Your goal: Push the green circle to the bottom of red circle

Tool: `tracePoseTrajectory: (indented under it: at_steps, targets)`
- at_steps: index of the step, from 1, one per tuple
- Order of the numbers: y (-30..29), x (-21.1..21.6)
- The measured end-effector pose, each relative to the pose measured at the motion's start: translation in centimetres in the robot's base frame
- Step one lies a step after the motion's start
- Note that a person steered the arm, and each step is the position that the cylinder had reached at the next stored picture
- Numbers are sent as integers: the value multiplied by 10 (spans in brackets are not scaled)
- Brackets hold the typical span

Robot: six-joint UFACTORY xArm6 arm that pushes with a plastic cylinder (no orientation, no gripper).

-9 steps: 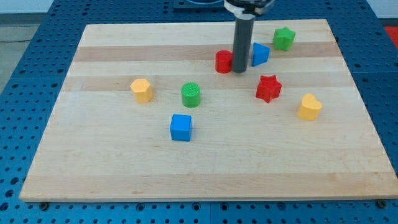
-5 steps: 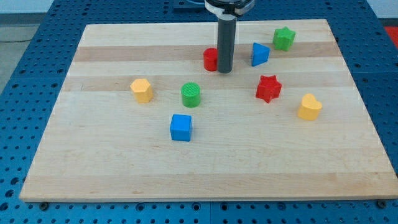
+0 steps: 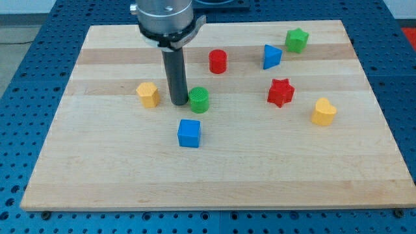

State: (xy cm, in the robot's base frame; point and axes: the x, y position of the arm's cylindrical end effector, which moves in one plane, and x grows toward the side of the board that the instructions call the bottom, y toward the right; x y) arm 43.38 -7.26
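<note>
green circle [image 3: 199,99] unmoved | my tip [image 3: 178,103] moved to its left

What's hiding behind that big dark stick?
Mostly wooden board shows around the rod. My tip sits just left of the green circle. The strip of board directly behind the rod is covered.

I see a pale wooden board [image 3: 221,175] with lengthwise grain stripes, lying on a blue perforated table [image 3: 19,84] studded with rows of holes, under even light.
</note>
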Motion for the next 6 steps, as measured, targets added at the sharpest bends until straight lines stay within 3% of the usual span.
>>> tracePoseTrajectory:
  at_steps: [1, 6]
  targets:
    - [1, 20]
    - [41, -8]
